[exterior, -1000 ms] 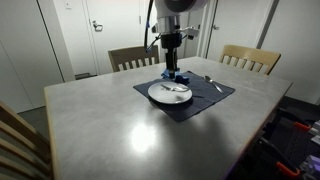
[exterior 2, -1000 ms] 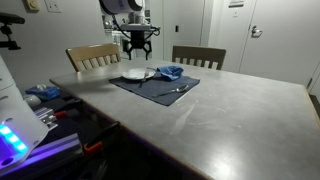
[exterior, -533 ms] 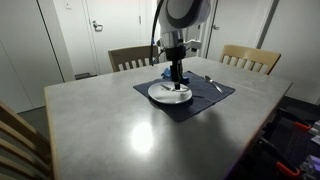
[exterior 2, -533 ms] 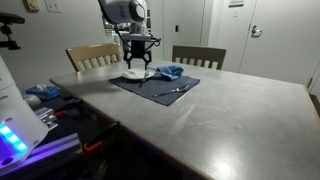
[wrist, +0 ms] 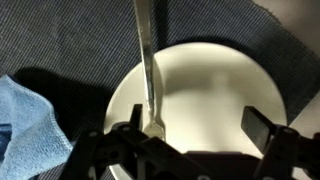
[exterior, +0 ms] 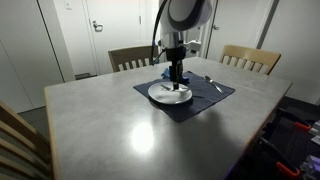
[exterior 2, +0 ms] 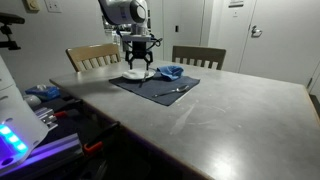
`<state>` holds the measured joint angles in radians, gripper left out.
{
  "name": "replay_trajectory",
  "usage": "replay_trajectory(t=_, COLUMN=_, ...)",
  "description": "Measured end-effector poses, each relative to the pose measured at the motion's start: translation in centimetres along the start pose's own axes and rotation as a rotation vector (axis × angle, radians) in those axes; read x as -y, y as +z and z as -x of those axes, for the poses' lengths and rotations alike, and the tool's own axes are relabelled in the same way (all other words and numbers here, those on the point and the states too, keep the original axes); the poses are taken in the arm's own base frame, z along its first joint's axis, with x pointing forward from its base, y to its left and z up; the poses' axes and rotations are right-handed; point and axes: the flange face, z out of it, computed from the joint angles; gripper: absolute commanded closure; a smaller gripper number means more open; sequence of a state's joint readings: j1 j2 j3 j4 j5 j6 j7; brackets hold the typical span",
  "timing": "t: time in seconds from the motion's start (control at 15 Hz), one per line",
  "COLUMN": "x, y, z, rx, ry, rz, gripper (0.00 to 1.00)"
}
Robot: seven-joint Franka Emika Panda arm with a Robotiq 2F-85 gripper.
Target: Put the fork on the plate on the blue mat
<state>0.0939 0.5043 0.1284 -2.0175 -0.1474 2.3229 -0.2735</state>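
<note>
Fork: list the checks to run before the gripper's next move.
1. Fork rests on the plate: ok, with its handle overhanging the rim.
2. Plate sits on the blue mat: ok.
3. Gripper open: ok.
4. Fork free of the gripper's fingers: cannot tell; its end lies right beside one finger.
5. Blue cloth off the plate: ok, it lies beside it.
6. Other utensil on the mat, apart from the plate: ok.
</note>
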Motion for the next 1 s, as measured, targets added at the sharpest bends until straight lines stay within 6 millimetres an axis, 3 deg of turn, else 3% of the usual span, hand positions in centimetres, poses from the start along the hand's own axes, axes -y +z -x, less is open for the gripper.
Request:
replay_trajectory(t=0.47, x=-1.7, y=1.8, z=0.6, rx=0.035, ry=0.031, rz=0.026, gripper=0.0)
replay_trajectory(t=1.0, x=-1.6, y=1.6, z=0.0, rx=0.035, ry=0.005, rz=0.051, gripper=0.0)
